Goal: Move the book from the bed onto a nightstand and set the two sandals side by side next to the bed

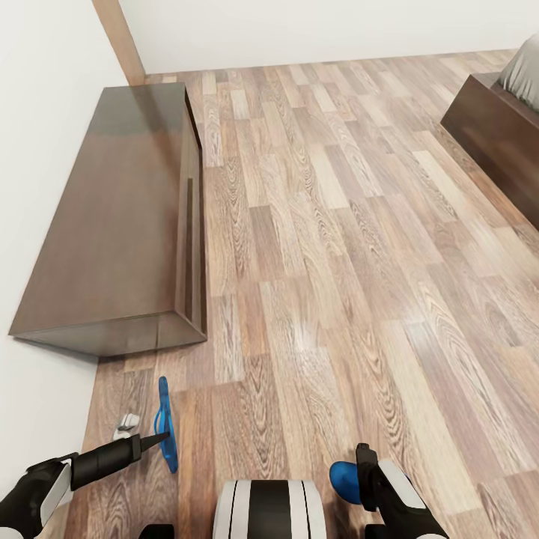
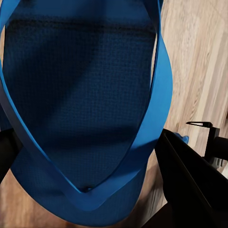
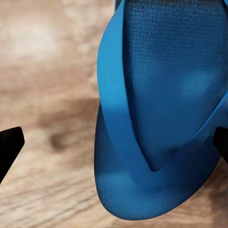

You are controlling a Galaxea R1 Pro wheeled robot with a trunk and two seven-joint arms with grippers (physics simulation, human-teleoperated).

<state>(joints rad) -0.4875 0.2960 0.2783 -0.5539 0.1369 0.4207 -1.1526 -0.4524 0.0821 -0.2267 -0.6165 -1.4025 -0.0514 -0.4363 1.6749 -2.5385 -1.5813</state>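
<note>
Left gripper (image 1: 166,436) at seven o'clock, arm lying sideways, clamped on a sandal (image 1: 165,423); right gripper (image 1: 358,479) at five o'clock gripping another.

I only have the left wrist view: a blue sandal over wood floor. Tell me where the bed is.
Observer: In the head view a corner of the bed shows ahead and to the right, across bare plank floor.
Operator: Report the other sandal.
Observer: The second sandal is at the right gripper, low by the robot's base. I cannot tell whether the gripper is closed on it.
Operator: Give me what's on my left side.
Observer: A long dark-brown cabinet stands along the left wall, ahead of the left gripper, which holds its sandal on edge.
</note>
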